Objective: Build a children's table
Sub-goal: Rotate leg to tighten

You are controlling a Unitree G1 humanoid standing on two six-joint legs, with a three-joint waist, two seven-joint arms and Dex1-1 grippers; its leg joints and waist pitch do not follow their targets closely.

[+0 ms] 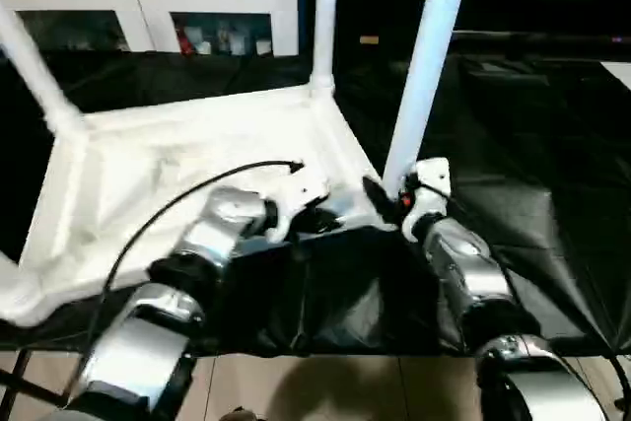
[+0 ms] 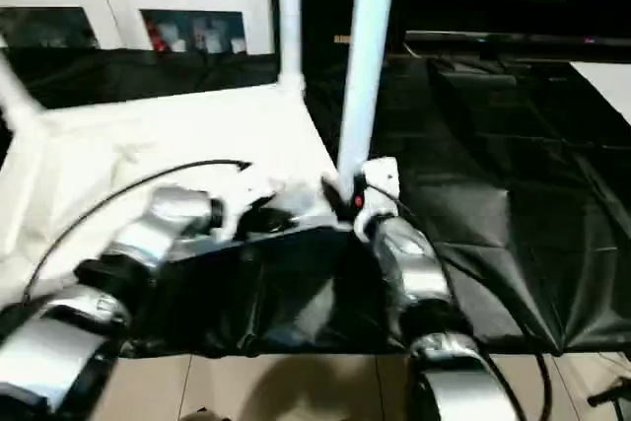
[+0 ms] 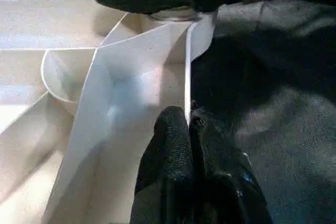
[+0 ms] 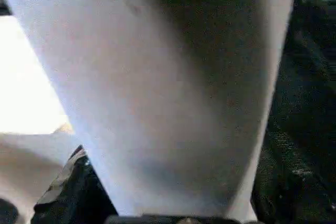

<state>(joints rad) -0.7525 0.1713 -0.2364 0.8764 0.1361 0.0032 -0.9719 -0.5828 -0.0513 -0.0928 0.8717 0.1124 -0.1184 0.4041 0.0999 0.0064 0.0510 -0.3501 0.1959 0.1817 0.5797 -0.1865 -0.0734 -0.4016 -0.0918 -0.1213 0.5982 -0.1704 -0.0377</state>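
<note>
One tabletop (image 1: 187, 165), lying underside up on black sheeting (image 1: 532, 145). Three legs standing from its corners: one leaning at the far left (image 1: 35, 71), one upright at the far corner (image 1: 323, 12), one at the near right corner (image 1: 429, 56). Left gripper (image 3: 188, 129) with fingers pinched shut on the tabletop's thin side wall, just beside that near corner (ribs and a round socket close by). Right gripper (image 1: 386, 199) closed around the base of the near right leg. Open black sheeting to the right; white cabinet (image 1: 148, 2) behind.
</note>
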